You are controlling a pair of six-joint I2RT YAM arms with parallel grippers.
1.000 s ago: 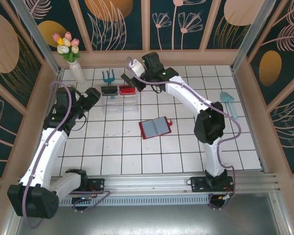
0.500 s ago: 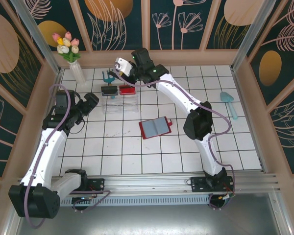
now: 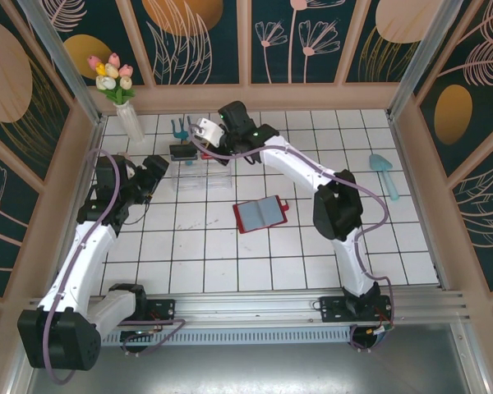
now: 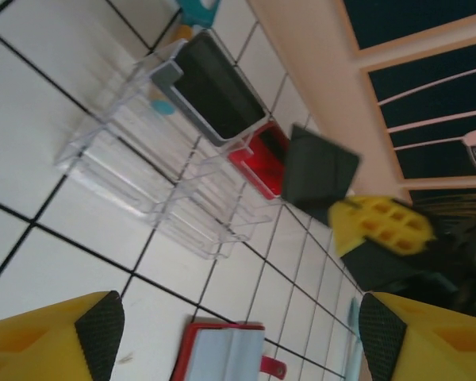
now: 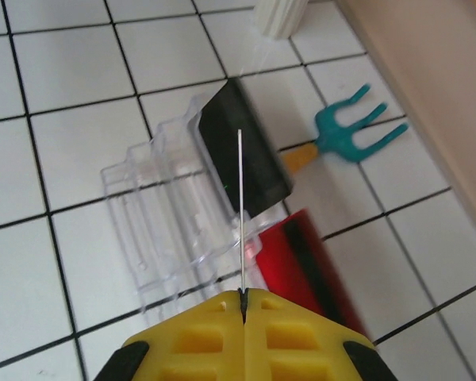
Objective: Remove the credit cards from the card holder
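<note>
My fingers are yellow moulded plastic, their pads black and grainy. The stand is clear, glossy plastic. The tiles are smooth, shiny white. The card looks thin, dark, matt.

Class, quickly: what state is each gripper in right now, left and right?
Left gripper: open, holding nothing.
Right gripper: closed on a dark credit card.

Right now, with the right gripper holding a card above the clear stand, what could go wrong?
The right gripper pinches the card by one edge, so it may slip or twist. The black card and red card below sit side by side; the held card could catch a rim or bump one of them. The open left gripper is close, so the arms could crowd.
</note>
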